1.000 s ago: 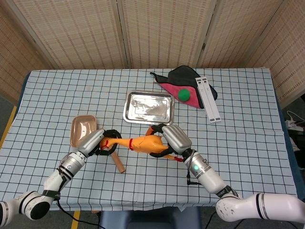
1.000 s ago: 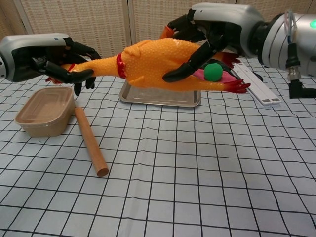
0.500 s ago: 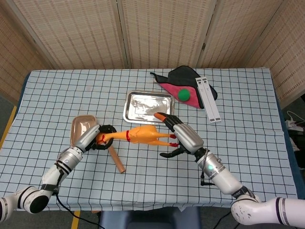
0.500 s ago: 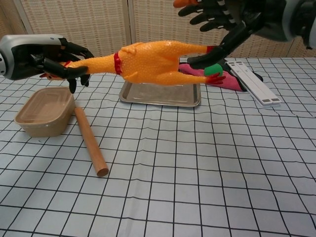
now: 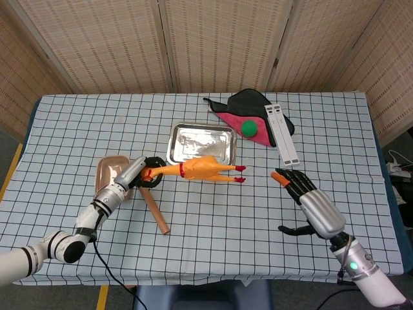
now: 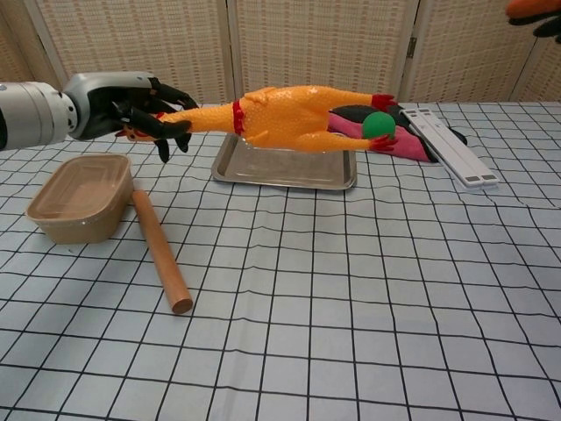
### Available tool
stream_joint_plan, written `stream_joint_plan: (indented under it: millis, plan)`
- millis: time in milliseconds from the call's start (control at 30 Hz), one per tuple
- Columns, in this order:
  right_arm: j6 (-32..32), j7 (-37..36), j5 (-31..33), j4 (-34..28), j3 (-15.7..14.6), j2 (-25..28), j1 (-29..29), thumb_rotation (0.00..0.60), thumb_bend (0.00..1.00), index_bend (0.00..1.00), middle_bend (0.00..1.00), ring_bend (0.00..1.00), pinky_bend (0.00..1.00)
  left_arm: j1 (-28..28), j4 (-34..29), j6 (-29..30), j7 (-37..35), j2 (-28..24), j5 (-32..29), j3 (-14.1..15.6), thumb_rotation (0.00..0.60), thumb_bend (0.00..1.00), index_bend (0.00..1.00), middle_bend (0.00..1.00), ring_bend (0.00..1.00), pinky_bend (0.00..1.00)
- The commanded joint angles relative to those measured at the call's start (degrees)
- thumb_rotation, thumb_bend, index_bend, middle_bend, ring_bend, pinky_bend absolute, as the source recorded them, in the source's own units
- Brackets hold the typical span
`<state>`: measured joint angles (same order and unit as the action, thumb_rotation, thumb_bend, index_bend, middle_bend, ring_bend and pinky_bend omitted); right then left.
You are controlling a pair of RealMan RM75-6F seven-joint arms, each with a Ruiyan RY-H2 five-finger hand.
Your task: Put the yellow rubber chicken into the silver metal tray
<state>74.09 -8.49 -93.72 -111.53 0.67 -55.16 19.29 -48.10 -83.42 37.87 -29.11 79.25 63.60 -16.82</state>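
The yellow rubber chicken (image 5: 201,169) (image 6: 285,117) hangs level in the air, red feet pointing right, just in front of the silver metal tray (image 5: 187,139) (image 6: 263,167). My left hand (image 5: 143,174) (image 6: 131,110) grips its head and neck end. My right hand (image 5: 313,205) has let go and sits well to the right over the cloth, fingers spread and holding nothing. Only its fingertips (image 6: 535,9) show at the top right corner of the chest view.
A tan plastic bowl (image 5: 110,175) (image 6: 81,197) and a wooden rod (image 5: 155,212) (image 6: 160,249) lie left of the tray. A green ball (image 5: 249,128) (image 6: 379,125) rests on a pink and black pouch (image 5: 251,108), beside a white strip (image 5: 281,133) (image 6: 450,147).
My right hand released the chicken's body and drew back to the right and toward me. The left hand alone carried the chicken right and closer to the tray.
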Motion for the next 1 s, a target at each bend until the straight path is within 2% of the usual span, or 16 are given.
stream_joint_plan:
  millis: [33,167,333,600,767,800,867,933,1000]
  plan:
    - [7.1,2.98,-3.58,7.55,-4.06,-3.37,-6.64,0.6,0.0,0.0,0.0,0.0,0.0,-3.57,6.89,-3.13,1.34,5.23,-3.1,-0.98,0.6,0.97,0.67,0.59,0.42,0.5]
    - [9.89,-0.54,-3.68,11.82,-4.72,-4.88,-8.88,0.6,0.0,0.0,0.0,0.0,0.0,-6.22,14.62,-4.5,2.68,10.48,-4.46,-1.49,0.6,0.96,0.67,0.59,0.42,0.5]
    - [11.53,0.68,-2.92,15.29,-4.31,-6.19,-10.4,0.6,0.0,0.0,0.0,0.0,0.0,-8.74,23.84,-6.79,1.55,16.06,-2.95,-1.88,0.6,0.96,0.67,0.59,0.42,0.47]
    - [10.09,0.25,1.01,17.12,-3.09,-6.93,-11.1,0.6,0.0,0.0,0.0,0.0,0.0,-13.21,45.36,-8.34,-0.67,27.21,0.22,-2.3,0.6,0.96,0.67,0.59,0.4,0.44]
    - [8.16,-1.67,2.78,17.89,-2.41,-6.13,-10.59,0.6,0.0,0.0,0.0,0.0,0.0,-15.55,52.11,-15.12,-5.57,28.8,0.76,-3.35,0.6,0.92,0.65,0.55,0.32,0.36]
    - [7.9,-1.9,3.13,17.98,-2.15,-5.99,-10.46,0.6,0.0,0.0,0.0,0.0,0.0,-15.75,52.73,-15.98,-6.16,28.89,1.21,-3.23,0.6,0.88,0.58,0.5,0.27,0.32]
    - [7.62,-1.93,3.6,18.12,-1.71,-5.91,-10.29,0.6,0.0,0.0,0.0,0.0,0.0,-15.95,53.28,-17.43,-7.35,28.82,2.33,-2.85,0.6,0.79,0.36,0.39,0.18,0.26]
    - [7.27,-1.98,3.76,18.19,-1.48,-5.94,-10.13,0.6,0.0,0.0,0.0,0.0,0.0,-16.0,53.65,-18.01,-8.28,28.76,3.75,-2.34,0.6,0.67,0.08,0.25,0.07,0.19]
    - [6.45,-2.25,3.75,17.94,-1.57,-5.61,-9.88,0.6,0.01,0.0,0.0,0.0,0.0,-15.93,53.09,-18.25,-9.76,28.55,4.58,-2.43,0.6,0.59,0.0,0.15,0.01,0.15]
